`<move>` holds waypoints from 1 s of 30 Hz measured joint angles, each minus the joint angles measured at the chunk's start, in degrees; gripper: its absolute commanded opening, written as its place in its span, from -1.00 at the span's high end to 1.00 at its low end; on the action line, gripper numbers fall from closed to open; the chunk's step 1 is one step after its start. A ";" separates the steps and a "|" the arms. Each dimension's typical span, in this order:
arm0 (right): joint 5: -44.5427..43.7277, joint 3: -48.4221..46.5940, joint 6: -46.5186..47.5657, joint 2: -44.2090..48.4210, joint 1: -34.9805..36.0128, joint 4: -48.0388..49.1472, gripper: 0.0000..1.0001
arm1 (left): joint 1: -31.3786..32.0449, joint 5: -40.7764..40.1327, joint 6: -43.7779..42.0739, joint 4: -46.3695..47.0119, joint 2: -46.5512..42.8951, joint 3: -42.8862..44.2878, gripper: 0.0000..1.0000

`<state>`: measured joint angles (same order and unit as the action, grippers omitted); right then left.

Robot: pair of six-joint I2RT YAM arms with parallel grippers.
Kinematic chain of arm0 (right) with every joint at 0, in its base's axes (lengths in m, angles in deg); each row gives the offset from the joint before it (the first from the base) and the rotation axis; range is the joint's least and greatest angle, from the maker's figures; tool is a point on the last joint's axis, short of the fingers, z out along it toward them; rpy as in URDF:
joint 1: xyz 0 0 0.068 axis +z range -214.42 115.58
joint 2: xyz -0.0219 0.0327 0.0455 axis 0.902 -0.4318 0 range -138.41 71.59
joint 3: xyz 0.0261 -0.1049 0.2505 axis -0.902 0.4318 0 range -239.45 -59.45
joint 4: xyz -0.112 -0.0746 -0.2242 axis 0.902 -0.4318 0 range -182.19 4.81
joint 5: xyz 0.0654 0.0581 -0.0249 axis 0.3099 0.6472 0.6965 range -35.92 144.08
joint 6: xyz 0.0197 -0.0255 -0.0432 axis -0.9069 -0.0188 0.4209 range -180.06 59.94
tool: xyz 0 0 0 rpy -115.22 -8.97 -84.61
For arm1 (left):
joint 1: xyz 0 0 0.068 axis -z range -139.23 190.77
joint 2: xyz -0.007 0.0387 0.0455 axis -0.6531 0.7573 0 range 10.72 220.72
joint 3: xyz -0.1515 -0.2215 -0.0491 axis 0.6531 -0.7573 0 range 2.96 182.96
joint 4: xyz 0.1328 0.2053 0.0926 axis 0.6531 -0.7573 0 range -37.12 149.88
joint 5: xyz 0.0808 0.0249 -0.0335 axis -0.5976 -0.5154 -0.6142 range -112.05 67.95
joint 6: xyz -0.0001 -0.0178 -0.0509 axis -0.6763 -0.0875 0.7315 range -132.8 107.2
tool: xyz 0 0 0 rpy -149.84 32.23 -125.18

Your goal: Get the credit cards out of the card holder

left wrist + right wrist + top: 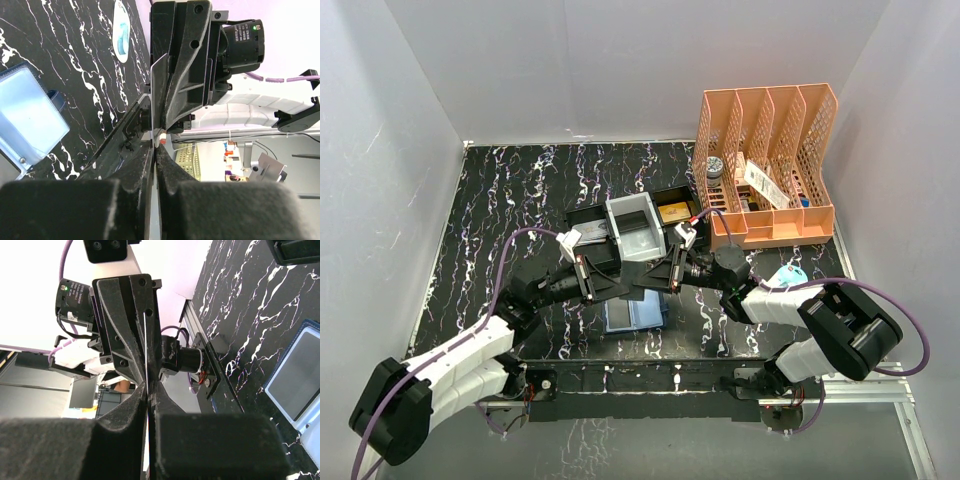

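The card holder lies open and flat on the black marbled table, pale blue-grey inside up. It also shows in the left wrist view and the right wrist view. My two grippers meet tip to tip just above it. My left gripper is shut on a thin grey credit card seen edge-on. My right gripper is shut on the other end of the same card. I cannot tell whether it is one card or more.
A black compartment tray with a grey bin and a tan-gold block stands just behind the grippers. An orange file rack stands at the back right. A pale blue round object lies near the right arm.
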<state>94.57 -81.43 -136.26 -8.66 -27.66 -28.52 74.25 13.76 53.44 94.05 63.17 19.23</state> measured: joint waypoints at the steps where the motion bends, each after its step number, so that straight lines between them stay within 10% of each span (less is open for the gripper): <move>1: -0.02 0.00 0.00 0.02 0.00 0.15 1.00 | 0.00 -0.11 -0.31 -0.66 -0.48 0.04 0.55; 5: -0.48 -0.02 1.11 1.27 -0.04 -1.03 1.00 | 0.00 -2.78 -4.76 -10.60 -2.95 2.43 -0.23; 11: -5.70 -5.20 12.15 8.83 -0.17 -20.44 1.00 | 0.00 -12.20 -14.56 -31.87 -6.43 11.54 -0.85; 20: -24.28 -18.67 38.99 15.80 -0.17 -47.43 1.00 | 0.00 -29.09 -28.46 -54.21 -4.70 26.08 -0.97; 30: -40.13 -21.97 72.59 12.41 3.54 -50.23 1.00 | -12.33 -34.53 -40.33 -61.57 6.27 34.34 -0.97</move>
<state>54.44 -103.39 -63.67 3.76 -24.12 -78.75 61.92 -20.77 13.11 32.48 69.44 53.57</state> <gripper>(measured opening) 0.009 0.984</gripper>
